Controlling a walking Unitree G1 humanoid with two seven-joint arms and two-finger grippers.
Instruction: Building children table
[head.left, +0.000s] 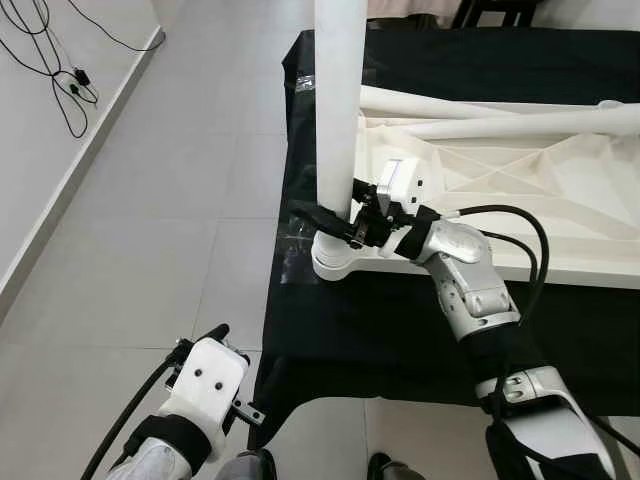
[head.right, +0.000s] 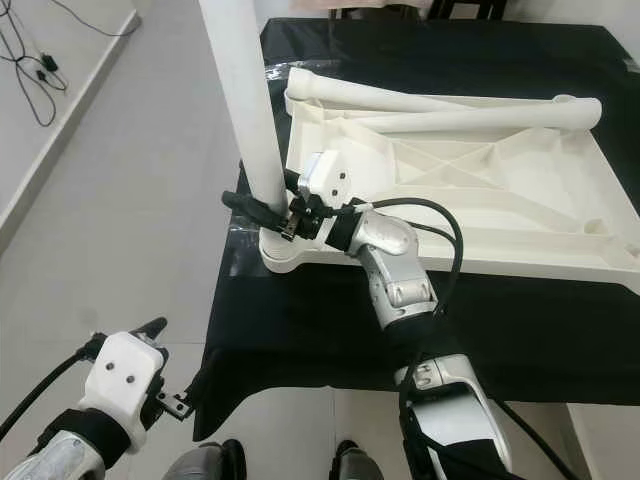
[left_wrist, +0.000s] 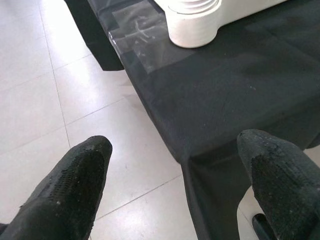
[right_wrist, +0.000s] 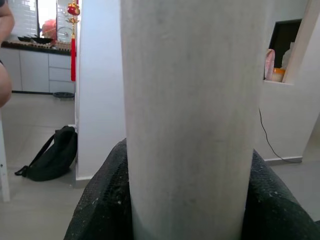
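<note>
1. Right gripper (head.left: 335, 222) clamped round the upright white leg (head.left: 338, 100), low down.
2. Leg standing in the upturned tabletop's (head.left: 520, 190) corner socket, at the black-clothed table's (head.left: 400, 330) near-left corner.
3. Left gripper (head.left: 215, 345) spread wide over floor.

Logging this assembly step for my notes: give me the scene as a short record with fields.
Surface: black-covered table
Workpiece: white tabletop lying upside down
Upright leg: standing in the near-left corner socket
Loose legs: two, lying across the tabletop
Right hand: shut on the upright leg, just above the socket
Left hand: open, idle over the floor beside the table
</note>
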